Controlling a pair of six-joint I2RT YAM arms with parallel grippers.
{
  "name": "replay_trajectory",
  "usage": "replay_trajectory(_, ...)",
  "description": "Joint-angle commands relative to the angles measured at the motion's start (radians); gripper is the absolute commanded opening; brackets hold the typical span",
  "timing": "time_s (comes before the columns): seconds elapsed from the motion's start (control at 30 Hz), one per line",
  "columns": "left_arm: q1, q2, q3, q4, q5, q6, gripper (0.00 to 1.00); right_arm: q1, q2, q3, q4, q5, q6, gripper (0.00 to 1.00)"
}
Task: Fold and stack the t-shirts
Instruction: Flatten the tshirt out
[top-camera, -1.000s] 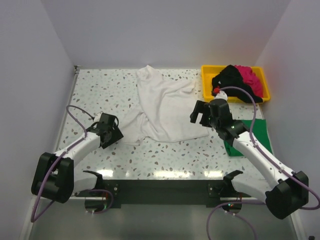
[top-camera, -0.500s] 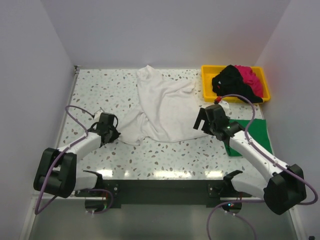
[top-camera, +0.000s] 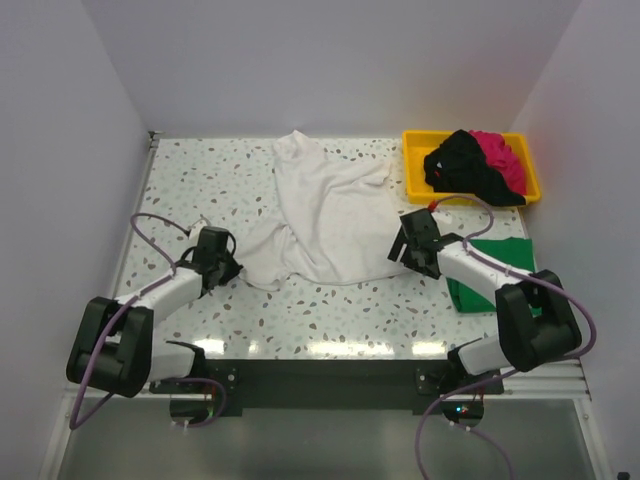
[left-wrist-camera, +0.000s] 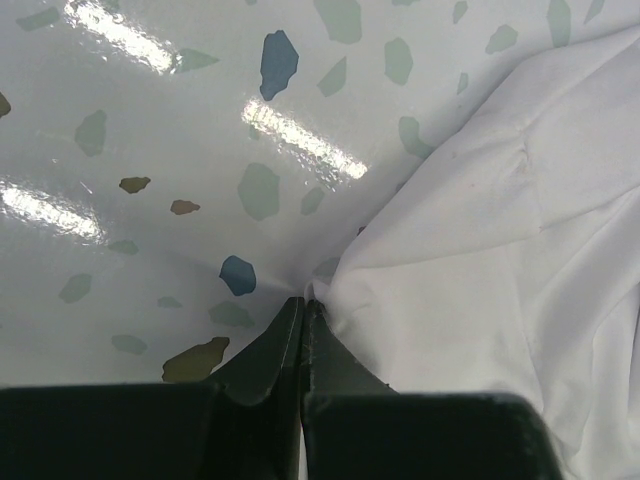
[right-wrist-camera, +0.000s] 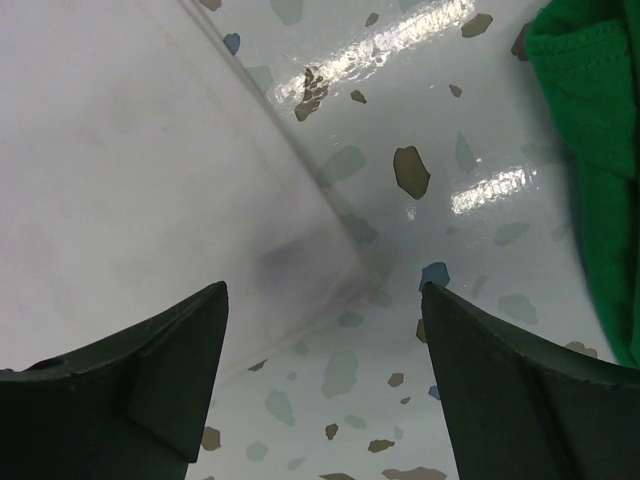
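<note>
White shirt (top-camera: 320, 215): spread mid-table (top-camera: 190, 180), its near-left corner pinched by the closed left gripper (left-wrist-camera: 303, 308). Right gripper (right-wrist-camera: 322, 295): jaws held apart over its right corner, beside the green shirt (right-wrist-camera: 590, 130).

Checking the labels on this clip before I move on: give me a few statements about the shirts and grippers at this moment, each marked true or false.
1. The left gripper is shut on a corner of the white shirt. True.
2. The right gripper is clamped on the green shirt. False: its fingers stand apart over a corner of the white shirt, and the green shirt lies off to one side.
3. The yellow tray holds the black shirt and the pink shirt. True.
4. The white shirt is folded into a neat square. False: it lies spread out and unfolded on the table.
</note>
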Motion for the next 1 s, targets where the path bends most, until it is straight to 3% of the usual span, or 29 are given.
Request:
replay_trajectory(0.0, 0.002, 0.019, -0.047, -0.123, 0.0, 0.01, 0.0, -0.014, 0.018, -0.034, 0.098, 0.004, 0.05, 0.8)
replay_trajectory(0.1, 0.002, 0.009, -0.044, -0.127, 0.0, 0.013, 0.0, -0.023, 0.025, -0.051, 0.112, -0.014, 0.067, 0.68)
replay_trajectory(0.27, 0.001, -0.023, -0.047, -0.135, 0.002, 0.016, 0.0, -0.023, -0.018, -0.103, 0.126, -0.045, 0.078, 0.65)
replay_trajectory(0.37, 0.002, -0.049, -0.049, -0.138, 0.002, 0.019, 0.0, -0.023, -0.017, -0.128, 0.149, -0.02, 0.079, 0.51)
replay_trajectory(0.4, 0.002, -0.061, -0.044, -0.144, 0.002, 0.023, 0.0, -0.023, -0.015, -0.13, 0.158, -0.023, 0.079, 0.42)
replay_trajectory(0.53, 0.002, -0.1, -0.041, -0.164, -0.003, 0.019, 0.0, -0.023, -0.009, -0.123, 0.168, -0.029, 0.063, 0.26)
replay_trajectory(0.67, 0.002, -0.155, -0.027, -0.183, -0.006, 0.026, 0.0, -0.023, -0.037, -0.131, 0.198, -0.04, 0.026, 0.0)
replay_trajectory(0.8, 0.001, -0.256, 0.057, -0.259, -0.015, 0.038, 0.0, -0.023, -0.155, -0.094, 0.183, -0.049, -0.031, 0.0)
replay_trajectory(0.97, -0.001, -0.395, 0.221, -0.39, -0.083, 0.027, 0.0, -0.023, -0.424, 0.062, 0.062, -0.037, -0.152, 0.0)
